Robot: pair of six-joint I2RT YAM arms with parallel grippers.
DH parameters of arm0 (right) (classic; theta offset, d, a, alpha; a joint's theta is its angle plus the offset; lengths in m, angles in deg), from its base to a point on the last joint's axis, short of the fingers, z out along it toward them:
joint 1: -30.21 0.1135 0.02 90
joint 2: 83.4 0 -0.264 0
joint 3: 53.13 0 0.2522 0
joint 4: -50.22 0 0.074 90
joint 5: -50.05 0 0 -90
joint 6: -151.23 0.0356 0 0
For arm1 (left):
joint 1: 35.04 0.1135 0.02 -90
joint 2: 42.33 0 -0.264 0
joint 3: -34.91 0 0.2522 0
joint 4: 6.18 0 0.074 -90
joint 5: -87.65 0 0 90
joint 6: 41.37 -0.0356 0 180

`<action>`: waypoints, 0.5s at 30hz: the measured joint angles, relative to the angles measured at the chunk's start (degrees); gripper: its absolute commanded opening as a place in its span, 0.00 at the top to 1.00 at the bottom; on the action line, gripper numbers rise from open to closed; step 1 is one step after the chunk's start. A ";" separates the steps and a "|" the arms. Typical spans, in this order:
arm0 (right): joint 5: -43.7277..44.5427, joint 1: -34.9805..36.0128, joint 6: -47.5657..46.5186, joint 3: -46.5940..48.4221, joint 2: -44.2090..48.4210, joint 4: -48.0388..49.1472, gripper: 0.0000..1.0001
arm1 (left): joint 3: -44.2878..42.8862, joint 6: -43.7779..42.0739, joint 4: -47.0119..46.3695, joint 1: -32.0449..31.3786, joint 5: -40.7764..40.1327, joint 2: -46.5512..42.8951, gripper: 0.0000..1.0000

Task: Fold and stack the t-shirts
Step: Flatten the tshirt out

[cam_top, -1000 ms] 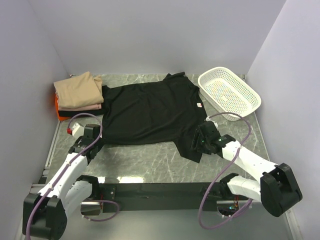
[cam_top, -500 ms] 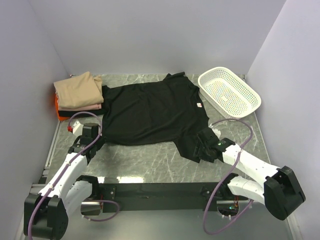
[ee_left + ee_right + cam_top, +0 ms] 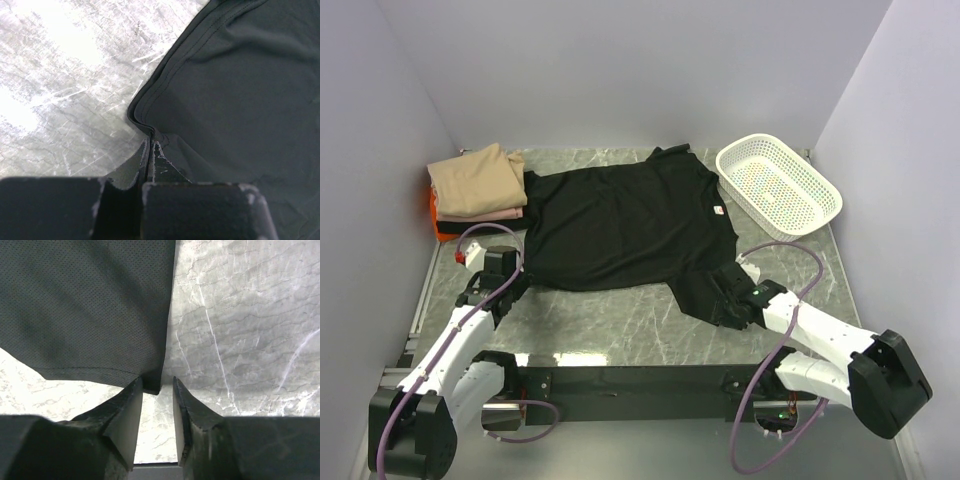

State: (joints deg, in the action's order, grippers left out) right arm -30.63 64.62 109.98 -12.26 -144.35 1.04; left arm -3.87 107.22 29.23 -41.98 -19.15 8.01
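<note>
Tees: 1 black tee (image 3: 620, 220) spread, 1 folded stack (image 3: 477, 182); left gripper (image 3: 151, 145) clamps hem, right gripper (image 3: 157, 383) half-open astride corner.

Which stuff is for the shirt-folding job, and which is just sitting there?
For the job: black t-shirt spread flat, pile of folded shirts.
Just sitting there: white basket.

Seen from above, the right pincer (image 3: 722, 300) is black against the black t-shirt (image 3: 620, 215), so its tips cannot be made out. In its wrist view the cloth ahead runs off the top and left edges, and whether the fingers (image 3: 125, 415) touch the corner between them cannot be told. Ahead of the left pincer (image 3: 151, 146) the shirt runs off top and right. Beyond it, a tan shirt (image 3: 477, 180) hides most of the folded shirts (image 3: 485, 213) beneath.
</note>
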 measured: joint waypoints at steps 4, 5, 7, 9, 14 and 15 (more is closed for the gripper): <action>0.52 0.31 0.04 0.02 -0.17 0.00 0.64 | 0.00 -0.07 0.00 0.02 0.00 0.00 0.99; 0.63 0.42 0.04 0.07 -0.28 0.00 0.64 | 0.00 -0.07 0.00 0.02 0.00 0.00 1.00; 0.85 0.59 0.02 0.24 -0.57 -0.04 0.65 | 0.00 -0.09 0.02 0.07 0.02 0.00 1.00; 1.07 0.72 0.02 0.44 -0.94 -0.07 0.66 | 0.00 -0.39 0.02 0.11 0.02 -0.02 0.99; 1.92 1.27 0.02 1.07 -2.19 -0.04 0.70 | 0.00 -0.46 0.02 0.15 0.02 -0.02 0.99; 2.05 1.38 0.02 1.09 -2.25 -0.02 0.74 | 0.00 -0.46 0.02 0.17 0.02 -0.02 0.99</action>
State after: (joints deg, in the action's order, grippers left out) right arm -28.58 66.00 110.00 -11.16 -146.60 1.01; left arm -3.87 106.76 29.25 -41.81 -19.13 7.99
